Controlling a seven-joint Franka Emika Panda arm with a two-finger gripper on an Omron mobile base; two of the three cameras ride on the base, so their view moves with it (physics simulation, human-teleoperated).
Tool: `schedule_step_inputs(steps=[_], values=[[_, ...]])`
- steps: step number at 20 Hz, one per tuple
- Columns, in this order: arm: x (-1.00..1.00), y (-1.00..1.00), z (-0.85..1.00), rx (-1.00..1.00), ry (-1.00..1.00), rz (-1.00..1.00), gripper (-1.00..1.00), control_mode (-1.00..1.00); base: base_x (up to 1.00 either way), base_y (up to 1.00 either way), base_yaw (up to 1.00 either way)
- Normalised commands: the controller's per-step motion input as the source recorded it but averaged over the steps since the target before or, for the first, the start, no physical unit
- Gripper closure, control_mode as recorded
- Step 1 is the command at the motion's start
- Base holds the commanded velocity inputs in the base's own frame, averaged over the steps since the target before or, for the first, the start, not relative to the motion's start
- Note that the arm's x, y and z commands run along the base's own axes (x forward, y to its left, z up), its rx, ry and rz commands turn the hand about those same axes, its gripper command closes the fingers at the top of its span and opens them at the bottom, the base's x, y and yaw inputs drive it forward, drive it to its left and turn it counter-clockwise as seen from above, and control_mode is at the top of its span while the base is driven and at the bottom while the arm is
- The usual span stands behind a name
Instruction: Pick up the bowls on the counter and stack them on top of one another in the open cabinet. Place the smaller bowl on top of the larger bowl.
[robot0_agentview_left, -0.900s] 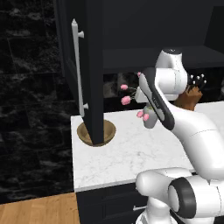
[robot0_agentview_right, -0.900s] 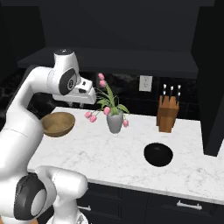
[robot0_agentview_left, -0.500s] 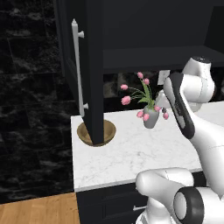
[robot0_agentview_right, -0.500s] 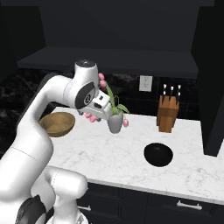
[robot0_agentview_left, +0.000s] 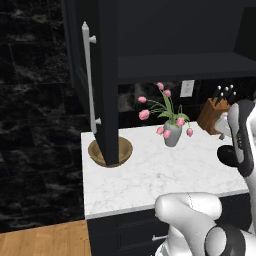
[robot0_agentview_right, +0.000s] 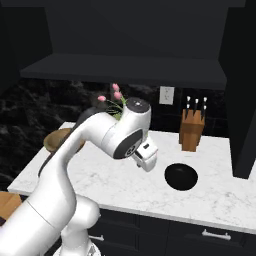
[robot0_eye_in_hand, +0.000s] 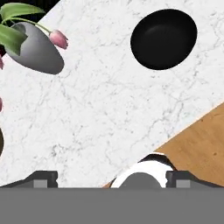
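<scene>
A tan-brown wooden bowl sits at the counter's left end, partly behind the open cabinet's door, and at the far left in the right base view. A smaller black bowl rests on the marble further right and lies at the top of the hand view. My gripper hangs over the counter just left of the black bowl. Its fingertips stand wide apart, open and empty. The cabinet's dark shelf runs above.
A grey vase with pink tulips stands mid-counter between the bowls, also in the hand view. A wooden knife block is by the back wall at the right. Wood floor lies beyond the counter's front edge.
The arm has swung from the left, near the wooden bowl, across the vase to the right, ending beside the black bowl. Nothing was picked up; both bowls stayed put.
</scene>
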Motion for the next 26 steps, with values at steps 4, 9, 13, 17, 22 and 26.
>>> schedule_step_inputs(steps=[4,9,13,17,22,26], values=[[0.03,-1.00,-0.06,0.17,0.01,-0.34,-1.00,-1.00,0.00,0.00,0.00],[0.25,-1.00,-0.11,0.18,0.06,-0.20,-1.00,-1.00,0.00,0.00,0.00],[0.28,-1.00,-0.34,0.06,0.15,-0.21,-1.00,-1.00,0.00,0.00,0.00],[0.34,-0.62,-0.34,0.01,0.12,-0.03,-1.00,-1.00,0.00,0.00,0.00],[0.07,-0.12,-0.30,-0.05,0.07,-0.04,-1.00,-1.00,0.00,0.00,0.00],[0.18,0.00,-0.71,-0.04,-0.05,0.03,-1.00,-1.00,0.00,0.00,0.00]])
